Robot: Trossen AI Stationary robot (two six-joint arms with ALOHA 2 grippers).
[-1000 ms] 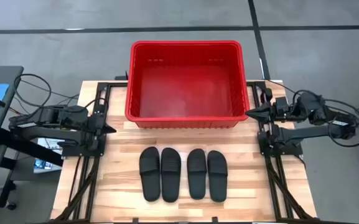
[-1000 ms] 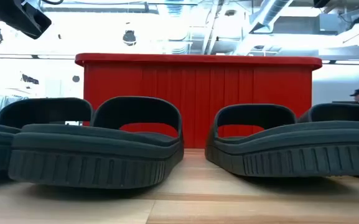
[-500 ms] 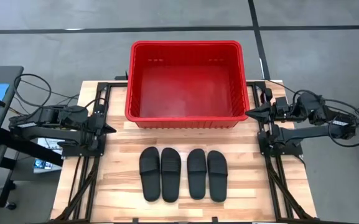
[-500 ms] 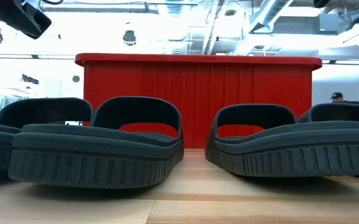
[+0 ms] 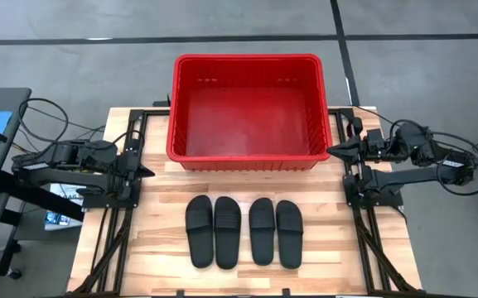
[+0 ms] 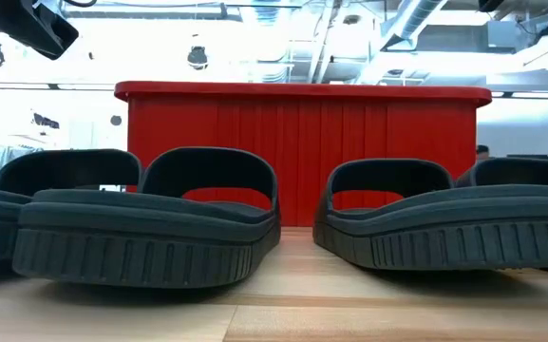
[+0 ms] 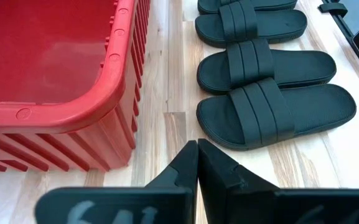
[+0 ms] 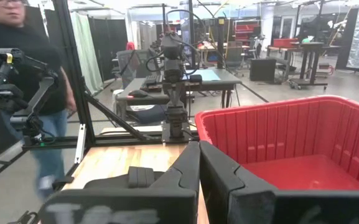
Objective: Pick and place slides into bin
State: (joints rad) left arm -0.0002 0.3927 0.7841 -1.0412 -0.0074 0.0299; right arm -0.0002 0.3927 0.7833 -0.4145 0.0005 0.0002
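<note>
Black slides were left unmoved beside the empty bin; left gripper and right gripper stayed closed, empty — nothing begun.

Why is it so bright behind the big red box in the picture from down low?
In the low view, the windows and ceiling lights behind the bin glare nearly white, washing out the room; the slides up close look dark and huge. In the high view, light is even, with soft shadows beside the slides.
</note>
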